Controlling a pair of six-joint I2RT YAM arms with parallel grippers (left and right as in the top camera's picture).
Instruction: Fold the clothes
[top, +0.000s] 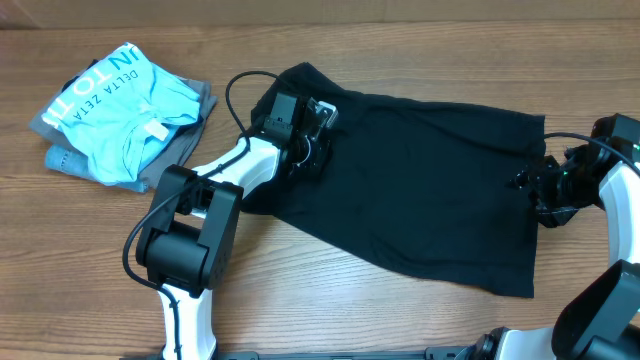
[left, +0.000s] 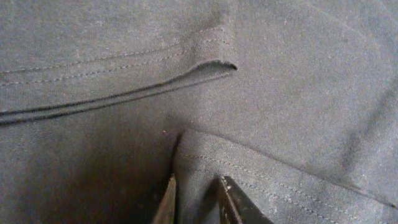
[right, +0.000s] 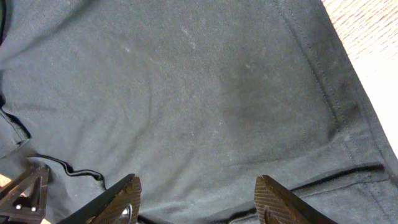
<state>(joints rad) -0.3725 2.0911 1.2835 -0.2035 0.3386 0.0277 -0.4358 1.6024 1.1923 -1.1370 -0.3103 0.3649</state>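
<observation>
A black garment (top: 420, 170) lies spread across the middle of the table. My left gripper (top: 318, 135) rests on its left part, and in the left wrist view its fingers (left: 194, 200) are closing on a fold of the black cloth (left: 205, 149) beside a hem. My right gripper (top: 538, 190) is at the garment's right edge. In the right wrist view its fingers (right: 198, 196) are wide open just above the black cloth (right: 186, 93), with nothing between them.
A folded light blue shirt (top: 118, 105) with white lettering lies on grey clothing (top: 62, 155) at the table's far left. Bare wooden table (top: 400, 310) shows in front of the garment. A black cable (top: 235, 95) loops near the left arm.
</observation>
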